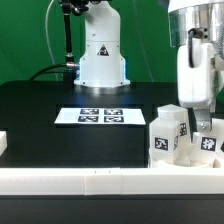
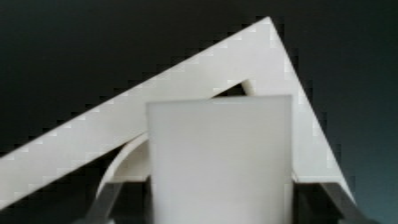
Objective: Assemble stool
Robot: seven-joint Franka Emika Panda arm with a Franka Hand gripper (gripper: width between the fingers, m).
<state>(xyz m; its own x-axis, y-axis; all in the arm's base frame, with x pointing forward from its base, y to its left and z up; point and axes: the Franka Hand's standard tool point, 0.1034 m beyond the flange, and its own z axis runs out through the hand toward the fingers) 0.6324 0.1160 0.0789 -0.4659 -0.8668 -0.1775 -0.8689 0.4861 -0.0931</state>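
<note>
Stool leg [image 2: 217, 145] is sitting between the gripper [image 2: 215, 196] fingers in the wrist view, a white blocky piece filling the gap, both fingers [image 2: 121, 192] pressing against its sides, so the jaws are pinching the leg, partly spread around it. In the exterior view the gripper [image 1: 197, 120] is hanging low at the exterior view's right, over a cluster of white tagged stool parts [image 1: 172, 138] that are standing just behind the front border rail [image 1: 110, 178]; where the held leg ends and the other pieces begin is hard to tell there. Another tagged piece [image 1: 208, 143] is sitting just beside, at the far right edge. Behind the leg in the wrist view, white border rails [image 2: 178, 95] are meeting in a corner against the black table [image 1: 60, 100]. The marker board [image 1: 100, 116] is lying flat mid-table, well apart from the parts. The arm's white base [image 1: 102, 55] is standing at the back of the table. Round seat is not clearly showing.
</note>
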